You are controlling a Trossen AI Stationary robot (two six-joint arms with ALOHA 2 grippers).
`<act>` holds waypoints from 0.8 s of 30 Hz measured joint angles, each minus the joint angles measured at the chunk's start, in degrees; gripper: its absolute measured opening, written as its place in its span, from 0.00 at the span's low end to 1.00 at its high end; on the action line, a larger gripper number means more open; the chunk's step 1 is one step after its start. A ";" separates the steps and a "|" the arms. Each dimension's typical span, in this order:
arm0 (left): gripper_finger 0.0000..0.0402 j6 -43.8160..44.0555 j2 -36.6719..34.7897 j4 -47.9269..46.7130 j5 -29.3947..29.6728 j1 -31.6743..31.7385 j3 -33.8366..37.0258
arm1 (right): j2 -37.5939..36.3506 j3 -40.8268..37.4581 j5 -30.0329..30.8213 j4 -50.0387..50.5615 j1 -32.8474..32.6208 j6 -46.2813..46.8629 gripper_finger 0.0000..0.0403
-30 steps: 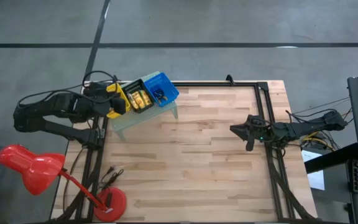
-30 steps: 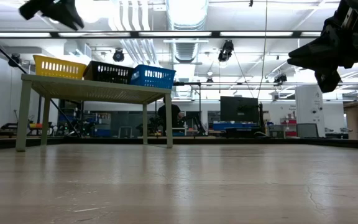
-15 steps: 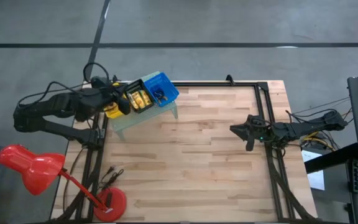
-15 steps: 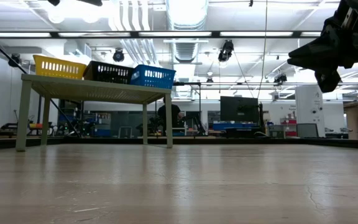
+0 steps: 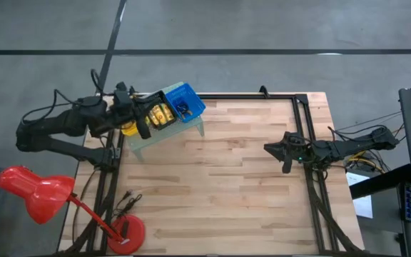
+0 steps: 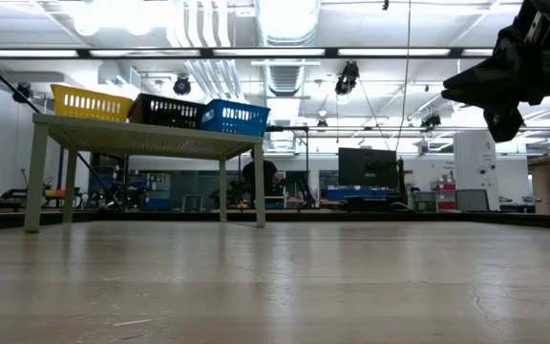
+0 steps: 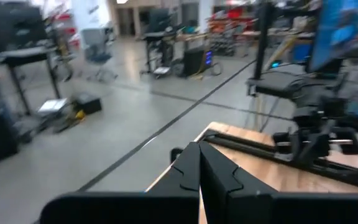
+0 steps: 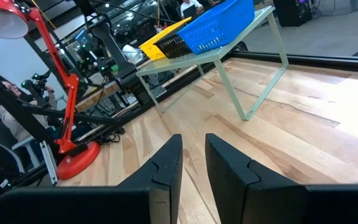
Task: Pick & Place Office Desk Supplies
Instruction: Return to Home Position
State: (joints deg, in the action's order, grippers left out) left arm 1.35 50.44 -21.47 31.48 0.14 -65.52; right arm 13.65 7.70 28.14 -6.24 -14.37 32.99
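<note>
Wood table point(image 5: 248, 185) bears the riser point(image 5: 145, 146); its bins point(image 5: 185, 100) hold the supplies point(image 5: 160, 114). Left gripper point(image 7: 199, 149), fingers pressed together, hovers over them. Right gripper point(image 8: 193, 142), slightly parted, waits at the right edge. Homing step, apparently: next, pull the left arm clear.

I am matte black all over. My left arm point(image 5: 56, 128), at nine o'clock in the high view, is a chain of chunky dark links with a thin black cable point(image 5: 94, 77) looping off it. My right arm point(image 5: 341, 148), at three o'clock, looks slimmer and carries what may be a tiny green light near its wrist. My right gripper point(image 8: 194, 140) has two flat black fingers point(image 8: 165, 171) with stepped, notched inner edges; my left gripper point(image 7: 199, 149) is built the same.
</note>
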 joint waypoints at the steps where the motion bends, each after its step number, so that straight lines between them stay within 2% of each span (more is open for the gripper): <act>1: 0.00 -0.89 -0.44 1.96 -0.86 -0.02 1.28 | 0.00 0.00 0.00 0.00 0.00 0.00 0.17; 7: 0.00 -5.75 -6.84 23.87 -4.03 0.02 15.69 | 0.00 0.00 0.00 0.00 0.00 0.00 0.17; 10: 0.00 -5.01 -11.48 31.04 -4.12 0.07 23.22 | 0.00 0.00 0.00 0.00 0.00 0.00 0.17; 13: 0.00 -1.57 -16.82 32.26 -4.33 0.07 28.41 | 0.00 0.00 0.00 0.00 0.00 0.00 0.17; 19: 0.01 3.13 -28.74 30.77 -11.10 0.07 36.35 | 0.00 0.00 0.00 0.00 0.00 0.00 0.17; 24: 0.01 6.61 -37.59 30.52 -13.56 0.07 43.12 | 0.00 0.00 0.00 0.00 0.00 0.00 0.17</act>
State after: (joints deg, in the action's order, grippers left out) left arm 7.96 12.85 9.05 17.92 0.21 -22.39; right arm 13.65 7.70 28.14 -6.24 -14.37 32.99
